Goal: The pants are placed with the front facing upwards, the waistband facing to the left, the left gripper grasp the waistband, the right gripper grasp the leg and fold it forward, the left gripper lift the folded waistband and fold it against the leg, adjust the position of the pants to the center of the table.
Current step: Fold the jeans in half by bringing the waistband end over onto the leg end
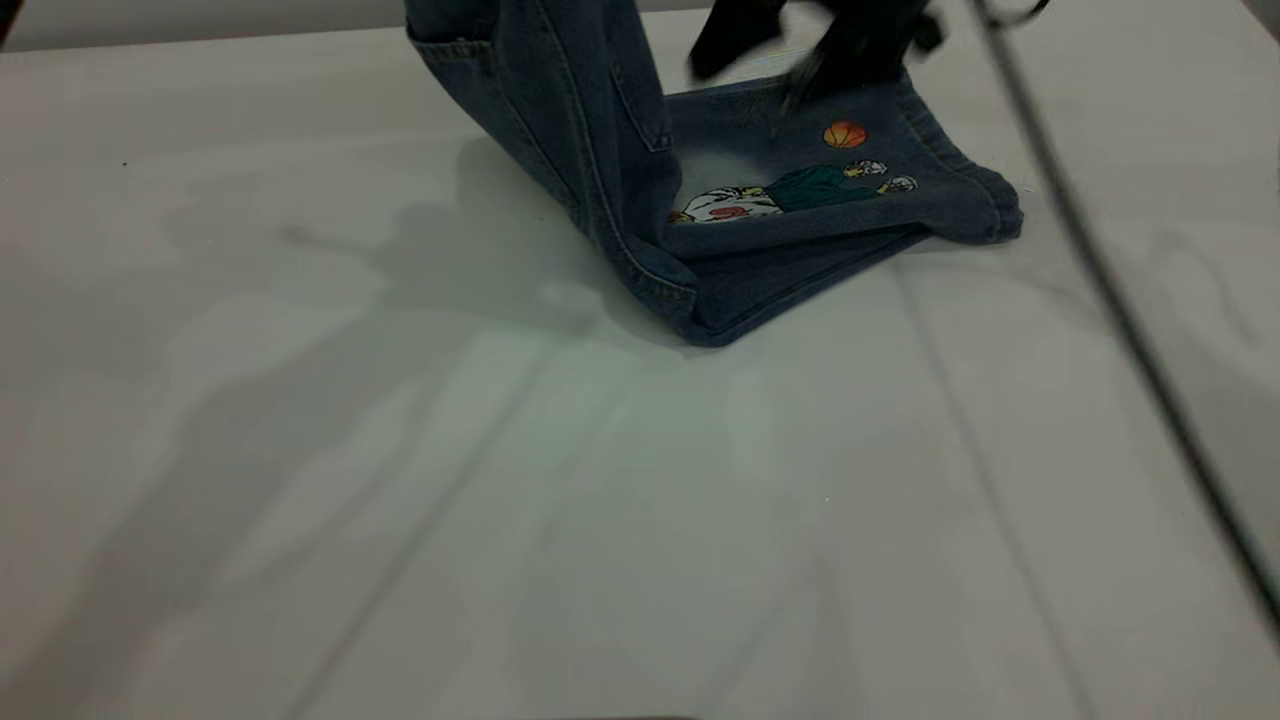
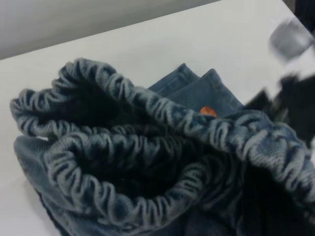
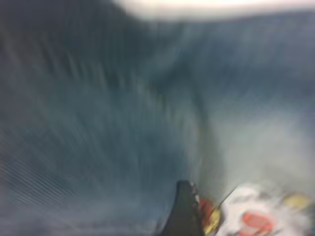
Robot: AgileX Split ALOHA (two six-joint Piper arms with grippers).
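Note:
The pants (image 1: pixel 600 150) are half lifted at the far side of the table (image 1: pixel 500 500). Their upper part rises out of the top of the exterior view, held up by my left gripper, which is above that view. The gathered waistband (image 2: pixel 147 113) fills the left wrist view and hides the jaws. The folded leg (image 1: pixel 800 200) lies flat, its cartoon and orange basketball print (image 1: pixel 845 134) facing up. My right gripper (image 1: pixel 745 88) hovers, blurred, just above the leg's far edge with its fingers apart and nothing between them. One black finger (image 3: pixel 184 211) shows beside the print.
A thin black cable (image 1: pixel 1100 280) runs slantwise across the right side of the exterior view. White tabletop stretches in front of and to the left of the pants.

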